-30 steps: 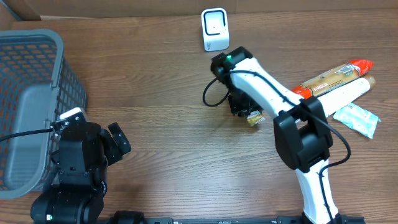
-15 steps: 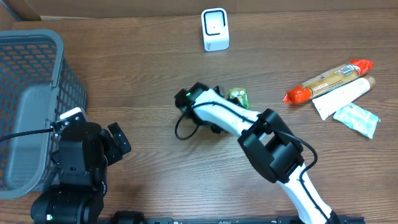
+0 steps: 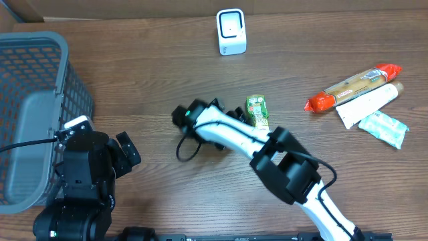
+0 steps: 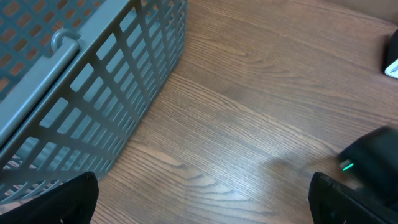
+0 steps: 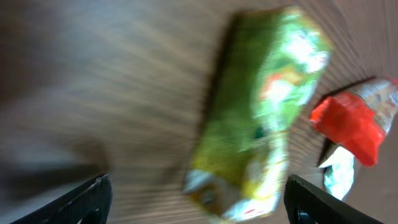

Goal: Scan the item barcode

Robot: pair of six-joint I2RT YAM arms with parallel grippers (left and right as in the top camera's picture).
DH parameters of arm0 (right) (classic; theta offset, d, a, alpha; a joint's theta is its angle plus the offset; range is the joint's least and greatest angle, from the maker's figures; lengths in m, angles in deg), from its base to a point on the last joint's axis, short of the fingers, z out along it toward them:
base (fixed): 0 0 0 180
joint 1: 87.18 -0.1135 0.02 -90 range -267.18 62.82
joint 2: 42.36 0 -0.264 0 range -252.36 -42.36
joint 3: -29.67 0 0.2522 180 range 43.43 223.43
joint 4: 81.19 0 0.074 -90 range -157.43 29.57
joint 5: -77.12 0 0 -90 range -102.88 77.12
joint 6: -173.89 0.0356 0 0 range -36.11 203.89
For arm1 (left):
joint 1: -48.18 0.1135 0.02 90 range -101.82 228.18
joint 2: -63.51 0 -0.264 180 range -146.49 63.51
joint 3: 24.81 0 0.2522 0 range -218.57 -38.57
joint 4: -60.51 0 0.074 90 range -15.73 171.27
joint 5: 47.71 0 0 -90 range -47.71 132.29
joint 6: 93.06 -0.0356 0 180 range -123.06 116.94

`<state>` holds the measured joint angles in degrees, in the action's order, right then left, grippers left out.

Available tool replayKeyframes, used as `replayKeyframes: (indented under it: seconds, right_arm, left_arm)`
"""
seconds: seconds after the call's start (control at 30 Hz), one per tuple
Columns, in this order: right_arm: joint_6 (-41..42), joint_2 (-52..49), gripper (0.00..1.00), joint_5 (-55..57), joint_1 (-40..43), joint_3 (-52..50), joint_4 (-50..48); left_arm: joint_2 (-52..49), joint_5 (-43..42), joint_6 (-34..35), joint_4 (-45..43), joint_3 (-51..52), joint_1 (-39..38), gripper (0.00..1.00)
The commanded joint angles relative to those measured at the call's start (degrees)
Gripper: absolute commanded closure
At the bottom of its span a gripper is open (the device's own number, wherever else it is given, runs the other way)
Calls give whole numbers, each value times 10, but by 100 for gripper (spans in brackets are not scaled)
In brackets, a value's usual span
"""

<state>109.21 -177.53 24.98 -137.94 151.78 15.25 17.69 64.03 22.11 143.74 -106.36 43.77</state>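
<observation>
One grey basket [image 3: 33, 37] fills the left edge, likely there to take scanned goods. Beside it, lower left, the left gripper [image 4: 202, 193] idles over the table [image 3: 147, 73] with jaws spread wide. Stretched across mid-frame, the right gripper [image 5: 198, 186] also stands wide, gripping nothing. Three further products [image 3: 368, 104] wait at right, probably queued for their turn. Just ahead of the right gripper, the green packet [image 3: 256, 111] lies flat on the wood, below the white scanner [image 3: 231, 31] at top centre.

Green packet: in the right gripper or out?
Out: green printed packet lies on wooden table; right gripper open, clear of it.
</observation>
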Motion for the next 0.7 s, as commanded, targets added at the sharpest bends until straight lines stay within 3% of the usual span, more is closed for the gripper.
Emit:
replayKeyframes:
  seconds: [0.0,0.33,0.67]
  right_arm:
    - [-7,5,12,-16,52,31,20]
    - [-35,19,24,-198,145,7,1]
    - [-149,174,23,-467,266,10,-39]
  left_arm:
    - [1,7,6,0,0,2,1]
    - [1,7,6,0,0,2,1]
    - [1,7,6,0,0,2,1]
